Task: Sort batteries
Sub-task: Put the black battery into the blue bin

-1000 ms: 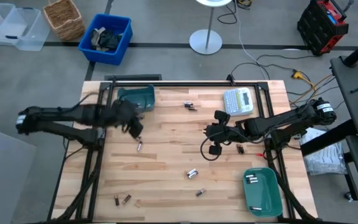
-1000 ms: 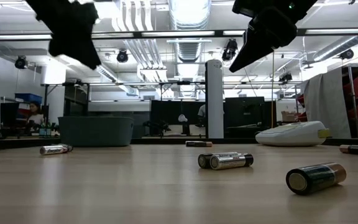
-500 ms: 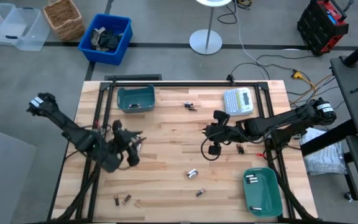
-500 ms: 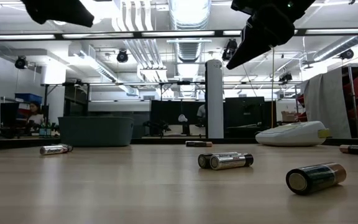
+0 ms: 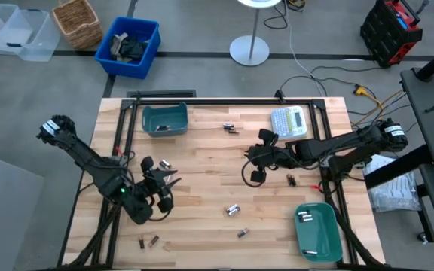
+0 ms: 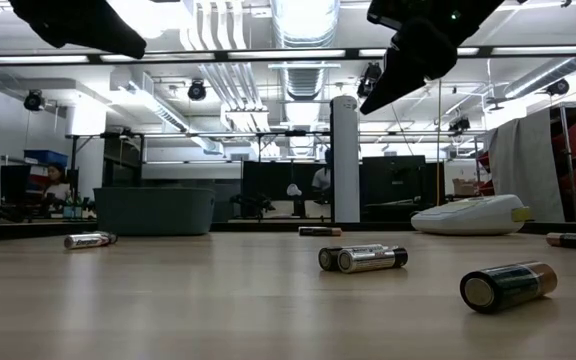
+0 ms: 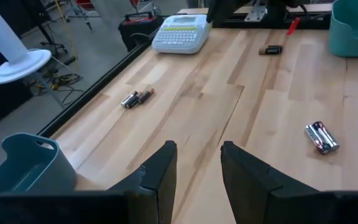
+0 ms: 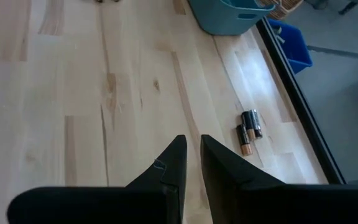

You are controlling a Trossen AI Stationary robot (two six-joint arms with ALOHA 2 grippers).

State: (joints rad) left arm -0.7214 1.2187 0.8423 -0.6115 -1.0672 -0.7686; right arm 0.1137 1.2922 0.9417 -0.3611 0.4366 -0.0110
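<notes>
- Left hand (image 5: 162,188) sits left of centre in the high view, over the surface (image 5: 202,181). The left wrist view shows its fingers (image 7: 160,174) spread, nothing between them: released.
- Right hand (image 5: 250,156) is right of centre in the high view. The right wrist view shows only a thin slit between its fingers (image 8: 173,163), nothing in it: clenched on air.
- Low view only: both hands hang clear above the surface at the frame's top, and a person (image 6: 56,185) is far off at the left.
- High view only: pale cells (image 5: 304,217) inside the lower-right teal bin (image 5: 330,235), at least two; exact number unclear.
- Loose batteries counted in the high view:
  - pair at upper centre (image 5: 230,128)
  - pair (image 5: 291,179) right of centre
  - pair at lower centre (image 5: 233,210)
  - single below it (image 5: 242,233)
  - two at lower left (image 5: 148,241)
  - About ten seen, counting one by the left hand; the left hand may hide more.
- Teal bins: two; the second bin (image 5: 164,119) is at upper left.
- One label maker (image 5: 290,122), upper right.
- Look: tiny cylinders lying on their sides, some silvery, some dark with a coppery end, clearest on the nearest cell (image 6: 509,284) in the low view.
</notes>
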